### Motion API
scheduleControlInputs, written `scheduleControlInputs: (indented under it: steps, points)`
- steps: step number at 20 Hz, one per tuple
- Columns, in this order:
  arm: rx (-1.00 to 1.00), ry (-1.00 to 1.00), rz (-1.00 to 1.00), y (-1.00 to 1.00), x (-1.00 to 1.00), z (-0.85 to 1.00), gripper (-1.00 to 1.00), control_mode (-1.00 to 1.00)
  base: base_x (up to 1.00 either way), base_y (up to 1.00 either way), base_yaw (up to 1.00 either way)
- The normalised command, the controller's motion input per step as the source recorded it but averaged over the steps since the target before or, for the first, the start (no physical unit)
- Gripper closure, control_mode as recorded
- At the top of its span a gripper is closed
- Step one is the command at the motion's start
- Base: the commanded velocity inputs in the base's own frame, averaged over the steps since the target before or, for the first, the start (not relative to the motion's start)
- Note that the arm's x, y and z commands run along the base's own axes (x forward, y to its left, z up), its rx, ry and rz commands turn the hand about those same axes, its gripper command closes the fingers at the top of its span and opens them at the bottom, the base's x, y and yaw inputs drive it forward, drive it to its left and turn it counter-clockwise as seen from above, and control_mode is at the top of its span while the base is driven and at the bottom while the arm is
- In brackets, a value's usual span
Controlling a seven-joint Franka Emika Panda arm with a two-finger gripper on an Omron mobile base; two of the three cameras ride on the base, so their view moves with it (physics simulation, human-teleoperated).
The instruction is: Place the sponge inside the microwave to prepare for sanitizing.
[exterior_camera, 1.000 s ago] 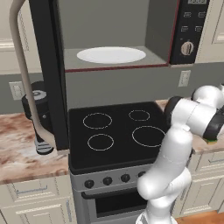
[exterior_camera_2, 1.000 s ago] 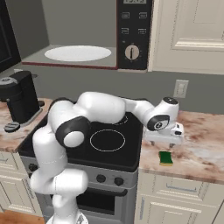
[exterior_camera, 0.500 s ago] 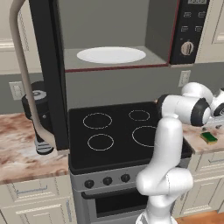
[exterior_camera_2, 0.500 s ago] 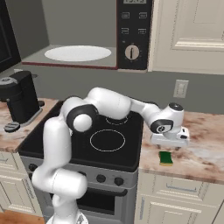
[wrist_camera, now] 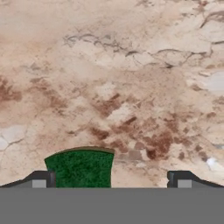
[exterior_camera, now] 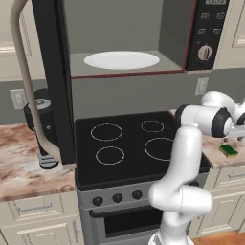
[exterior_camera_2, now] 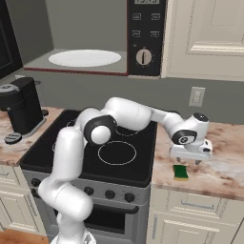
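Note:
The sponge [exterior_camera_2: 180, 172], green scrub side up, lies flat on the marble counter [exterior_camera_2: 219, 176] just right of the stove. My gripper [exterior_camera_2: 190, 160] hovers close above the counter, slightly behind and right of the sponge, open and holding nothing. In the hand view the sponge [wrist_camera: 81, 168] sits at the bottom, beside the left fingertip [wrist_camera: 43, 179], off centre between the fingers. The left base view has the sponge [exterior_camera: 228, 151] below my hand at the right edge. The microwave [exterior_camera: 124, 43] stands open above the stove, its door [exterior_camera: 52, 81] swung left and its white plate [exterior_camera: 121, 60] bare.
A black-topped stove [exterior_camera: 129, 143] with an oven fills the middle below the microwave. On the left counter is a black coffee machine [exterior_camera_2: 21, 107]. The microwave's beige bar handle [exterior_camera: 26, 91] juts out toward the left. A wall outlet [exterior_camera_2: 196, 96] sits behind the sponge's counter.
The arm has swung right, from the stove's right edge out over the counter, and the hand has lowered to just above the sponge. The sponge has not moved.

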Motion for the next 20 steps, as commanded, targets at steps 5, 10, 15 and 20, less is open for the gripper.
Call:
scheduleControlInputs:
  steps: [5,10,15,20]
  points:
    - [0.00,0.03,0.00,0.03,0.00,-0.11,-1.00,-1.00,0.00,0.00,0.00]
    - [0.00,0.05,-0.01,0.11,0.00,-0.22,-1.00,-1.00,0.00,0.00,0.00]
    - [0.00,0.00,-0.01,0.12,-0.02,-0.17,-1.00,-1.00,0.00,0.00,0.00]
    - [0.00,0.00,-0.02,0.02,-0.16,-0.07,-1.00,-1.00,0.00,0.00,0.00]
